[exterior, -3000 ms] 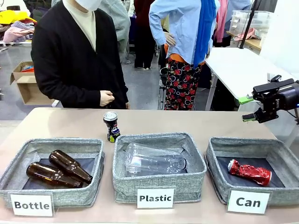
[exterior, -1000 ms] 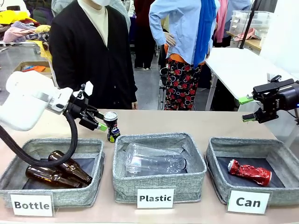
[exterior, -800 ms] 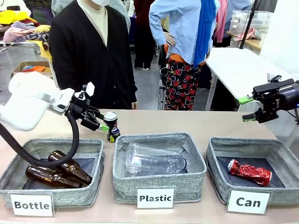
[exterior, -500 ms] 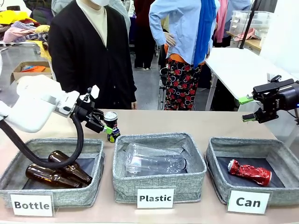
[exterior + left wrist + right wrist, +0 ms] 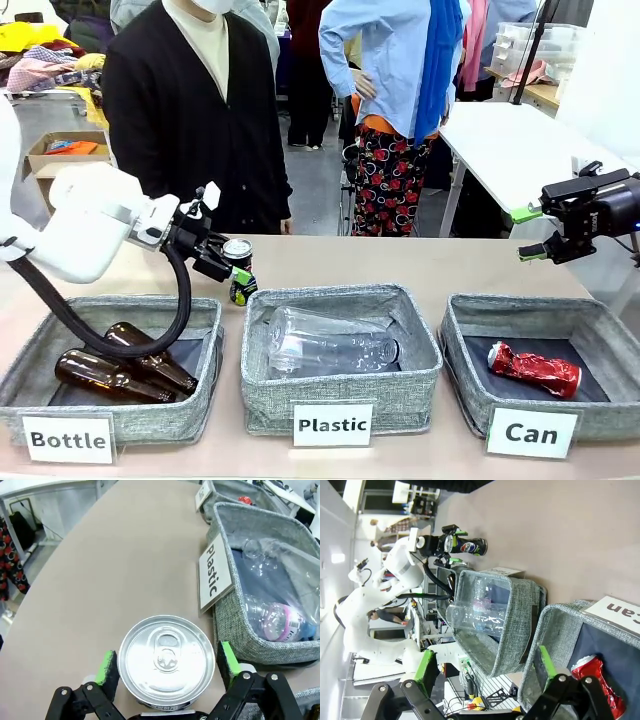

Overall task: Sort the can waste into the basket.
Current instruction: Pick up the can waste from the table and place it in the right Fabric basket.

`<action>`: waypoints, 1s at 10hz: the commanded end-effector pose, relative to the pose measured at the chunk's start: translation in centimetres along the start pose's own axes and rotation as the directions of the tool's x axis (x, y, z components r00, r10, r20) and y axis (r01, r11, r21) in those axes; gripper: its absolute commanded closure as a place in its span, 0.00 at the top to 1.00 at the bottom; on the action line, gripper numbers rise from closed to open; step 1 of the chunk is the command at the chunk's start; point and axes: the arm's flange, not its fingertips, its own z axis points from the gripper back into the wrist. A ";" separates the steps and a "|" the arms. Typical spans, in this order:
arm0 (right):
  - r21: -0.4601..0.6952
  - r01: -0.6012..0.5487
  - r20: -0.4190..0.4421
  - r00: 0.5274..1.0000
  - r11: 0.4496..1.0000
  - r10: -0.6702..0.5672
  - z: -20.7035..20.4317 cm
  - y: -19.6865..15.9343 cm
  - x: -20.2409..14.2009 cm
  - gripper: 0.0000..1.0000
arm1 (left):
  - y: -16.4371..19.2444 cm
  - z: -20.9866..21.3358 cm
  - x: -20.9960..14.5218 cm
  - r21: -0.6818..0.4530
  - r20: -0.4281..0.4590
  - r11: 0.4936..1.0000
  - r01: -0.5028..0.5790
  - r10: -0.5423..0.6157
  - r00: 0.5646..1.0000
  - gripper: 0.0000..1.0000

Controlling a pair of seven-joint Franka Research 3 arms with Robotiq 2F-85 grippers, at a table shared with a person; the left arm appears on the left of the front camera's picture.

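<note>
A black can [image 5: 238, 271] with a silver top stands upright on the table behind the left and middle baskets. My left gripper [image 5: 237, 266] is open, its green pads on either side of the can. From the left wrist, the can's silver lid [image 5: 167, 659] sits between the pads with small gaps on both sides. The crumpled red can [image 5: 533, 368] lies in the grey basket [image 5: 456, 345] labelled "Can" at the right. My right gripper [image 5: 530, 232] hangs open above the table's far right edge; its wrist view looks over the Can basket [image 5: 555, 630] and red can [image 5: 600, 677].
The grey "Plastic" basket [image 5: 340, 390] in the middle holds clear bottles. At the left, the "Bottle" basket [image 5: 130, 418] holds brown glass bottles [image 5: 125, 362]. A person in a black cardigan [image 5: 185, 110] stands at the far edge behind the can.
My left arm has come in from the left and moved right until its open jaws straddle the black can. The right arm has stayed still.
</note>
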 end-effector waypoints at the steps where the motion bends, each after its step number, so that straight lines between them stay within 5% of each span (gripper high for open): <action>1: 0.006 -0.019 -0.003 1.000 1.000 0.019 0.3 0.1 -0.1 1.00 | 0.3 -0.7 0.2 -0.019 0.045 1.000 -0.004 0.005 0.999 1.00; 3: 0.006 -0.019 -0.003 1.000 1.000 0.019 0.3 0.1 -0.1 1.00 | 0.4 -0.9 0.2 -0.038 0.041 0.999 0.005 -0.004 0.999 1.00; 4: 0.006 -0.019 -0.003 1.000 1.000 0.019 0.3 0.1 -0.1 1.00 | 0.5 -0.9 0.2 -0.041 0.047 0.999 0.017 -0.015 0.999 0.62; 5: 0.006 -0.019 -0.003 1.000 1.000 0.019 0.3 0.1 -0.1 1.00 | 0.4 -1.0 0.1 -0.046 0.055 0.999 0.019 -0.017 0.998 0.41; 6: 0.006 -0.019 -0.003 1.000 1.000 0.019 0.3 0.1 -0.1 1.00 | 0.4 -1.0 0.1 -0.051 0.062 0.998 0.026 -0.023 0.998 0.04; 10: 0.006 -0.019 -0.003 1.000 1.000 0.019 0.3 0.1 -0.1 1.00 | 0.3 -0.6 0.4 -0.053 0.093 0.998 0.035 -0.030 0.995 0.04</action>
